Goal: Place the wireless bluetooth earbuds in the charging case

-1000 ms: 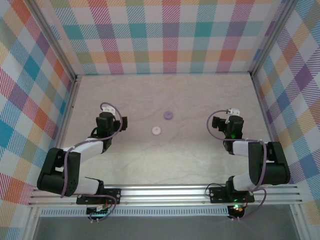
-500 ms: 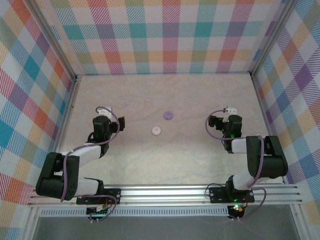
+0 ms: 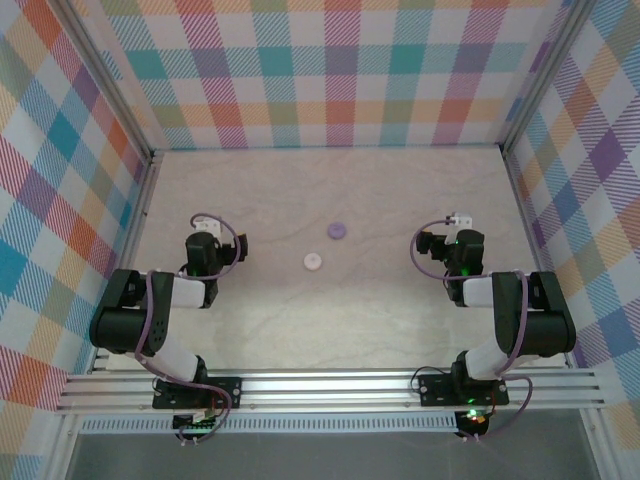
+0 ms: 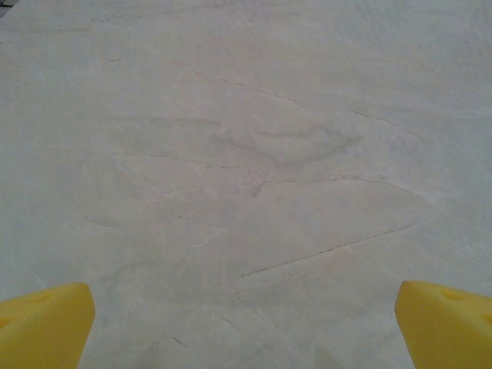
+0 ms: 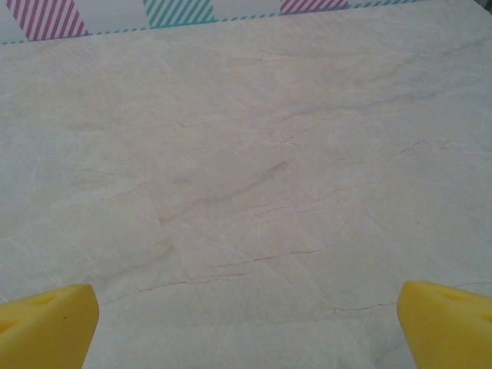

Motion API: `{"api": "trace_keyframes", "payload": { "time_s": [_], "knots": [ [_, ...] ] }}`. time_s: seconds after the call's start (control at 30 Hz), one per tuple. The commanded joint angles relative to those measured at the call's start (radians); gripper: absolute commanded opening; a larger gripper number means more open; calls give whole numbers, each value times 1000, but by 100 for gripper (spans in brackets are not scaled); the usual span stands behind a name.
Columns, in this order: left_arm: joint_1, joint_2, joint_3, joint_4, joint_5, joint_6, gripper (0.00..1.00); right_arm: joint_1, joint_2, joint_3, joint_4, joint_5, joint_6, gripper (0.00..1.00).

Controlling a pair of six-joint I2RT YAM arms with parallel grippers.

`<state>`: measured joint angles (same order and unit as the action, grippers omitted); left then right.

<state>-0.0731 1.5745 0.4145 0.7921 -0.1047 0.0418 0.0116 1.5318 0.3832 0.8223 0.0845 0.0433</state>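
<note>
A: Gripper status?

B: left gripper (image 4: 244, 327): jaws wide, yellow fingertips (image 4: 42, 323) out at the frame corners, just bare table (image 4: 254, 154) between them. right gripper (image 5: 246, 327): same, wide and empty, aimed across the table at the plaid wall (image 5: 177, 9).

A: Task parts?

B: Two small discs in the gap between the grippers. The white disc (image 3: 313, 261) is to the right of the left gripper and closer to it than to the right one. The purple disc (image 3: 337, 230) is just beyond the white, slightly farther out. Both are well apart from either gripper. I read them as the charging cases; can't tell if the lids are open or shut.

A: And the earbuds?

B: Too small to make out from above. Can't say if they're loose or already seated.

A: Why is everything parked like this?

B: My read is a neutral ready pose. Each arm is folded back on its own side, with the discs central so either arm can reach. Wide jaws suit an approach. Risk: wide fingers on tiny parts, easy to nudge a disc.
</note>
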Motion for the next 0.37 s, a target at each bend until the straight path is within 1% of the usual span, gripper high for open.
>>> {"api": "trace_keyframes", "payload": {
  "time_s": [0.0,0.33],
  "knots": [
    [9,-10,10,9,27,-9,100,1,-2,14,29,-21,-10,100],
    [9,-10,10,9,28,-10,100,1,0,17,24,-28,-11,100]
  ]
}}
